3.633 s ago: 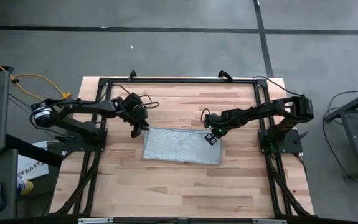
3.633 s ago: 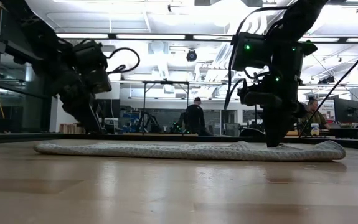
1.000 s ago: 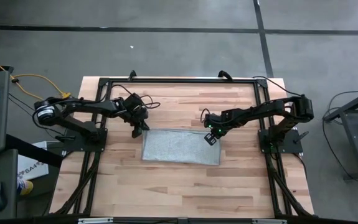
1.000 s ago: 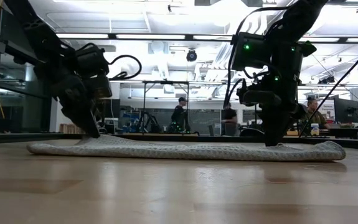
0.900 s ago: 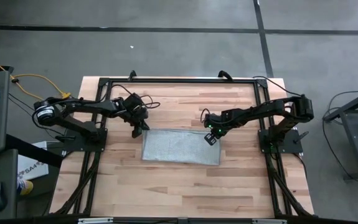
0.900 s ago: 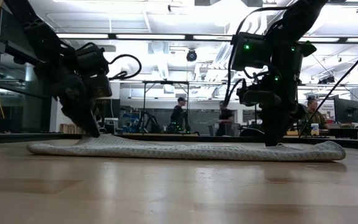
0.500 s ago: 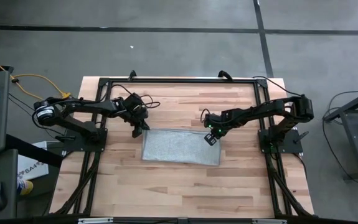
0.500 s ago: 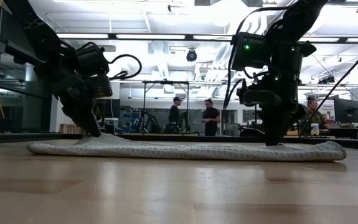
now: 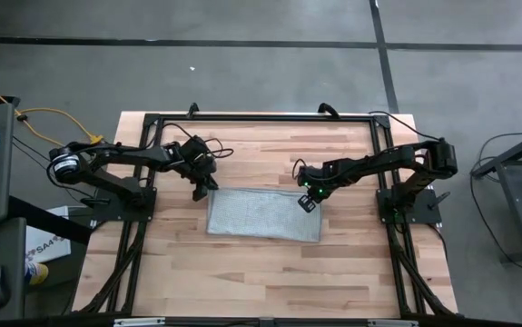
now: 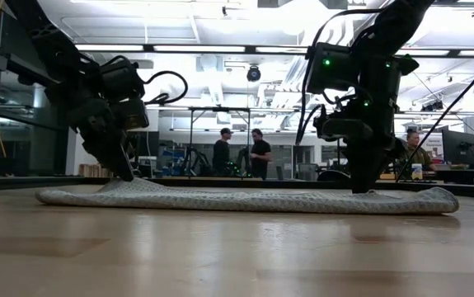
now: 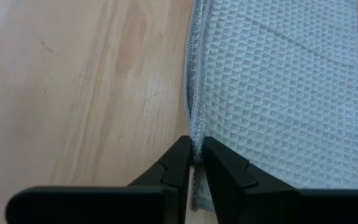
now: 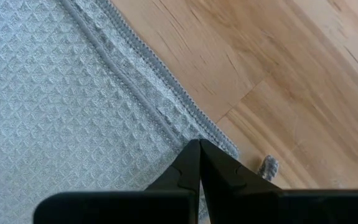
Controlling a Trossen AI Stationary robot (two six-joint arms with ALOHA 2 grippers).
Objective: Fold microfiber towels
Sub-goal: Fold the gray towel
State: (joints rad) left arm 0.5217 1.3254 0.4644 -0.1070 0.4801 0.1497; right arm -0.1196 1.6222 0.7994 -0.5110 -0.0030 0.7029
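Observation:
The light grey-white towel (image 9: 263, 213) lies folded into a long rectangle on the wooden table (image 9: 261, 272), in two layers with offset hems. My left gripper (image 9: 202, 193) is shut on its far left corner, where the cloth rises in a small peak (image 10: 129, 183). My right gripper (image 9: 307, 202) is shut at its far right corner (image 10: 360, 191). The rest of the towel lies flat. My left gripper pinches the towel's far edge (image 11: 197, 140) between its two fingers, near the left corner. The fingers come from above, slanting down. The hem is gathered into a ridge and raised a little; the rest lies on the table. My right gripper has its shut fingertips on the upper layer's hem (image 12: 188, 138), near the towel's far right corner. The fingers point down from above. The cloth there lies flat on the table; how much of it is between the fingers does not show.
A black frame (image 9: 261, 118) runs along the table's far edge and both sides. Bare wood lies near of the towel (image 9: 261, 272). People stand in the room far behind the table (image 10: 237, 155).

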